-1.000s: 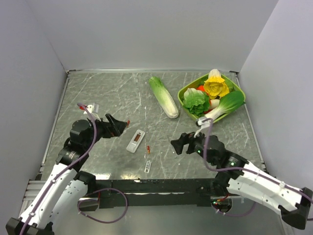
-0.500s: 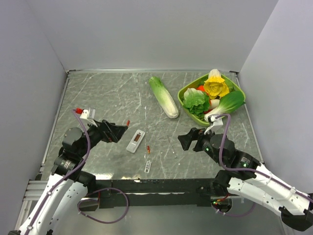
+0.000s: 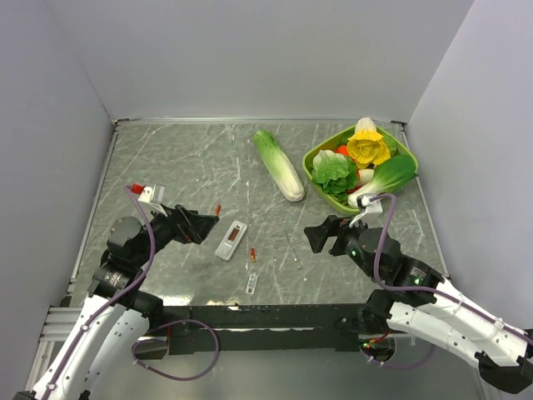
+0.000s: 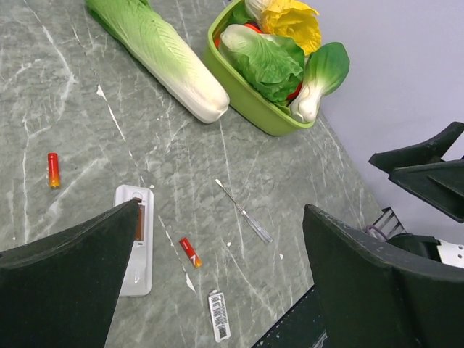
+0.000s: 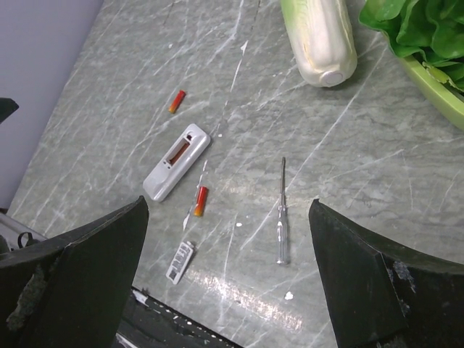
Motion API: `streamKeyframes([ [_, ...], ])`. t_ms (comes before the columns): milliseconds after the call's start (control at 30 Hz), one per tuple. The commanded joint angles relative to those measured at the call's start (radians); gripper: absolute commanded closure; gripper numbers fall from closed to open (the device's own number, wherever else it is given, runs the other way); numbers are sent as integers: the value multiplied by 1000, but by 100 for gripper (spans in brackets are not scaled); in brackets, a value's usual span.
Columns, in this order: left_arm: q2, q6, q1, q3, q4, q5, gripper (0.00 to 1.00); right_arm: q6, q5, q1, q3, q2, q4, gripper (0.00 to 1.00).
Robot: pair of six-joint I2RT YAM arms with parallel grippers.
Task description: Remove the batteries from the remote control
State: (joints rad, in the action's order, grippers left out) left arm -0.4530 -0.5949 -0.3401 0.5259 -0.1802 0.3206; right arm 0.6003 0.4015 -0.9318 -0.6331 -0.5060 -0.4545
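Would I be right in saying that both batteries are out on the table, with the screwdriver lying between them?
Not quite: both batteries are out on the table, but it is the remote that lies between them. The screwdriver lies apart, past the second battery. The right wrist view shows this.
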Motion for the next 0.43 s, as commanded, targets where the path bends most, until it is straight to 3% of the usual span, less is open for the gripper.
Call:
streamKeyframes([
  [0, 10, 12, 1, 2, 47, 20, 1, -13, 16, -6, -2, 15, 42, 0],
  [400, 34, 6, 1, -4, 53, 18, 1, -23, -1, -6, -7, 30, 57, 0],
])
